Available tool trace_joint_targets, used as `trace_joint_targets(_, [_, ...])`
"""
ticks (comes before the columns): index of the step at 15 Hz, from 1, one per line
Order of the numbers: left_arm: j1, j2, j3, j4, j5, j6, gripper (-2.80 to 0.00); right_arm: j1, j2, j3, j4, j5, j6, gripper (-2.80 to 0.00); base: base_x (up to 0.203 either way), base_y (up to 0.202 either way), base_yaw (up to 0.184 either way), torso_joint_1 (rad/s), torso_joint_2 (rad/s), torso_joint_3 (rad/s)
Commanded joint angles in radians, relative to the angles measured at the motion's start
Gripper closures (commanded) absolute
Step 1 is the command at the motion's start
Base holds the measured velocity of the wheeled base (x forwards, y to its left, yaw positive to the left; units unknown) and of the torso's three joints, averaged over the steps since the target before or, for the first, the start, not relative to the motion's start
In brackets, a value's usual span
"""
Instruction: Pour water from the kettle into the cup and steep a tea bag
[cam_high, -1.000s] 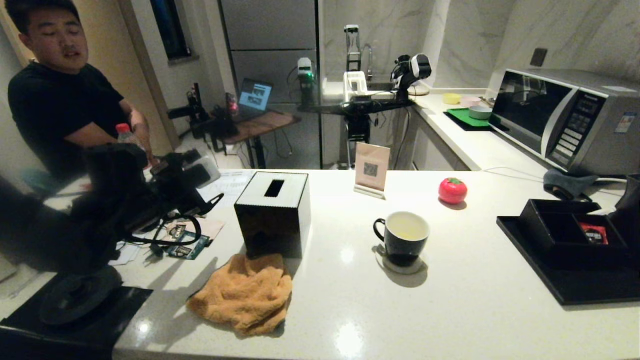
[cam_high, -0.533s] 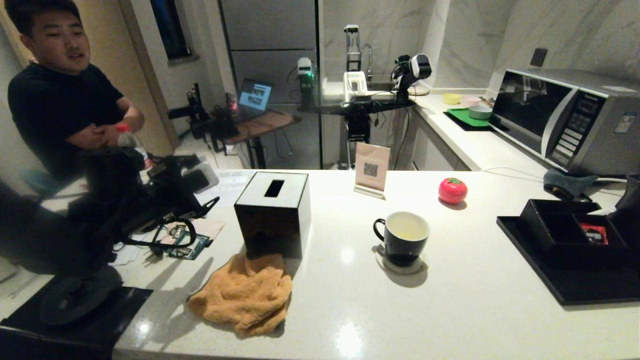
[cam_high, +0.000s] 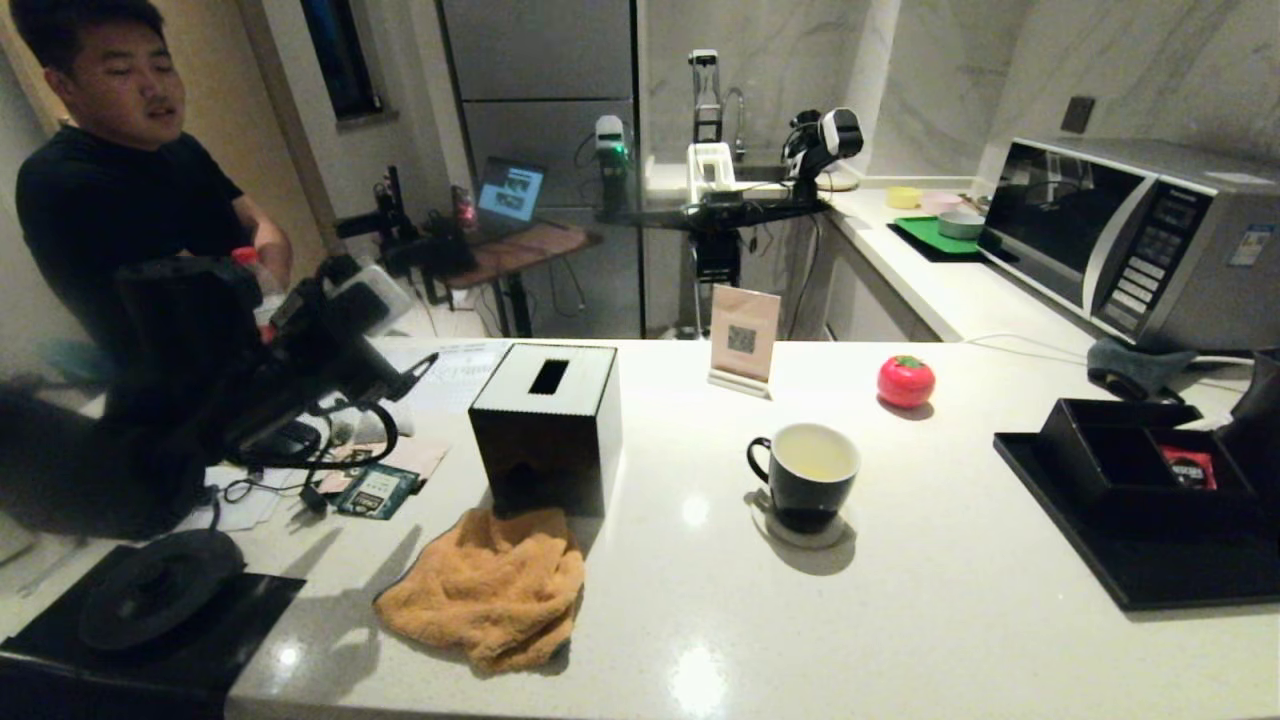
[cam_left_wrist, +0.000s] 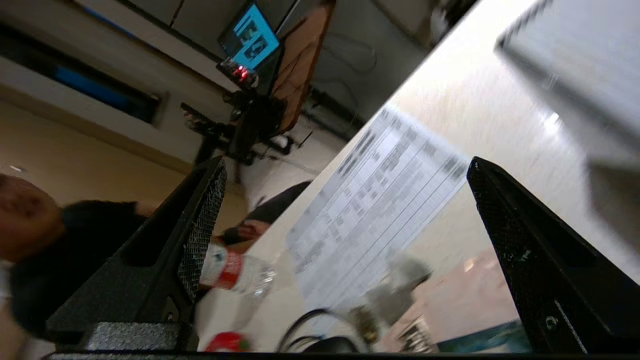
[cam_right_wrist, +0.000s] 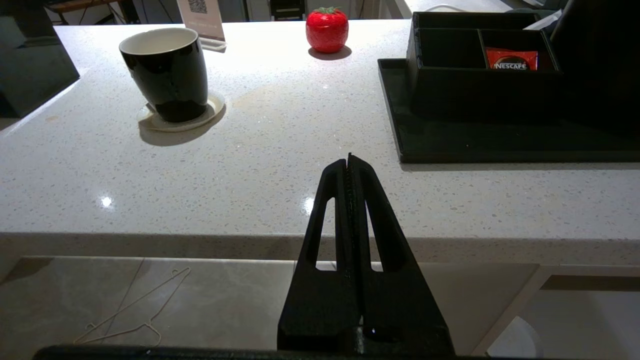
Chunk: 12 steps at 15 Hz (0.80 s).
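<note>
Left gripper (cam_left_wrist: 345, 240) jaws wide apart, empty over printed sheet (cam_left_wrist: 370, 220); swinging in could snag cable (cam_high: 350, 465) or knock bottle (cam_left_wrist: 235, 267).

A red sachet (cam_right_wrist: 511, 58) in the right compartment of the black box on the tray at the tabletop's right reads "NESCAFE". The standing card (cam_high: 743, 340) at the far edge bears a QR code; the printed sheet (cam_left_wrist: 370, 210) at left is unreadable.
</note>
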Motion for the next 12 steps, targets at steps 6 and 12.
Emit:
trace_joint_targets(6, [-0.116, -0.117, -0.005, -0.011, -0.002, -0.356, -2.8, 0.0, 0.001, 0.0, 0.0, 0.0, 0.0, 0.0, 0.0, 0.0, 0.0, 0.0, 0.0, 0.0])
trace_joint_targets(12, [-0.219, -0.16, -0.002, -0.008, 0.002, -0.465, 0.0, 0.0, 0.001, 0.0, 0.0, 0.0, 0.0, 0.0, 0.0, 0.0, 0.0, 0.0, 0.0, 0.0])
